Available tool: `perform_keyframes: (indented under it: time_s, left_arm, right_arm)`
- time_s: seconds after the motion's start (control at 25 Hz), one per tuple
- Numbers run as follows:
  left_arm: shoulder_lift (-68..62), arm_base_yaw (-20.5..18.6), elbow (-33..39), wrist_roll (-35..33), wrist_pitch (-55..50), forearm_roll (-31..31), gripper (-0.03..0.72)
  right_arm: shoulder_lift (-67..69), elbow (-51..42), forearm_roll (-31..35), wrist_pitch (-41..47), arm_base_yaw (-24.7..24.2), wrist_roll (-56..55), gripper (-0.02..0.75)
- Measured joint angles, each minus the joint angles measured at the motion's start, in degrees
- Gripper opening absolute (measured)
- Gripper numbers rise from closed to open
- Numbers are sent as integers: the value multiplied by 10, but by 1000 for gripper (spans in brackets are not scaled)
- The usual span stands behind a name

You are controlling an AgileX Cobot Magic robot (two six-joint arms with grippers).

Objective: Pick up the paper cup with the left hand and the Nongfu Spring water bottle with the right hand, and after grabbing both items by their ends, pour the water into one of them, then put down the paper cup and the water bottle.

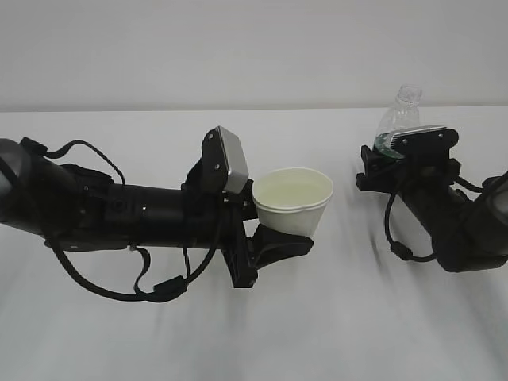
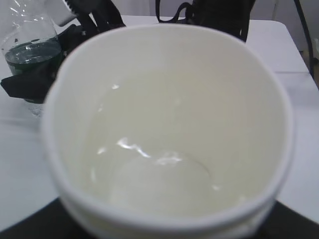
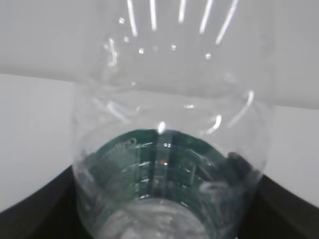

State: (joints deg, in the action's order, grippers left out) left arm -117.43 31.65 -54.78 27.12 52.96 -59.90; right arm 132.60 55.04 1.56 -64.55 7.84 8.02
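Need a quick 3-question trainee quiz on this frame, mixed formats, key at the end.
1. True or false: the paper cup lies tipped on its side.
2. Which stands nearer the right hand: A) the paper cup, B) the Nongfu Spring water bottle?
3. Fill in: the left hand grips the cup near its ____.

Key: 1 false, it sits upright with water inside. 2 B, the bottle stands upright between the fingers. 3 base.
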Motion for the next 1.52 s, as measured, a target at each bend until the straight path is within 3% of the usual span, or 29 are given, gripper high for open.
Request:
perform_keyframes:
  time_s: [1.0, 1.28, 1.52]
  left_arm:
    - [0, 0, 0, -19, -1, 72, 420]
    - [0, 0, 0, -52, -1, 125, 420]
    - [0, 0, 0, -92, -1, 208, 420]
  right_arm:
    - [-161, -196, -29, -9, 0, -24, 588]
    - [-239, -289, -35, -9, 0, -48, 588]
    - [-295, -360, -37, -9, 0, -68, 588]
